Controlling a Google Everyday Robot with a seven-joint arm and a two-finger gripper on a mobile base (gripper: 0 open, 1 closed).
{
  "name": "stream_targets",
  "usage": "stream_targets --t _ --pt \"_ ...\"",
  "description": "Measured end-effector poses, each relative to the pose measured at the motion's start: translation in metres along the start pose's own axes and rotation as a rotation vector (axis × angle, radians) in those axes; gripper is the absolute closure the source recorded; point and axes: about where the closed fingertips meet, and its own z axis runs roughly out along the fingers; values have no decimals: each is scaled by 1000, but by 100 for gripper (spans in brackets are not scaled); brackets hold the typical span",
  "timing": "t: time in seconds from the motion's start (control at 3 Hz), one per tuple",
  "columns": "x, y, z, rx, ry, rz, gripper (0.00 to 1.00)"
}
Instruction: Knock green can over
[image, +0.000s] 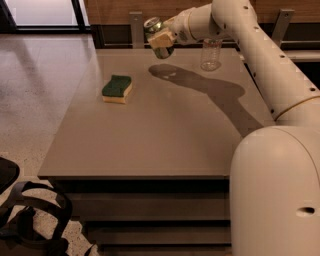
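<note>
— One view to go on: where is the small dark green metal drink can (161, 50)?
— Lifted off the grey counter (150, 135), tilted, clamped in the pincer (161, 38) near the far edge, beside the clear plastic bottle (211, 54).
— How to finish well?
— Lower it sideways onto bare counter, then let go, clear of the bottle and the green-topped yellow sponge (117, 88).
</note>
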Motion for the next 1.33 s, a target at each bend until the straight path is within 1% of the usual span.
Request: stream_targets --t 0.33,0.67,1.0,1.33 --pt "2 -3 -32 -36 157 -102 100" --pt "7 2 -40 -75 244 -152 100" --pt "19 20 -29 -153 361 -226 100" --pt "28 37 -13 -223 420 -270 100"
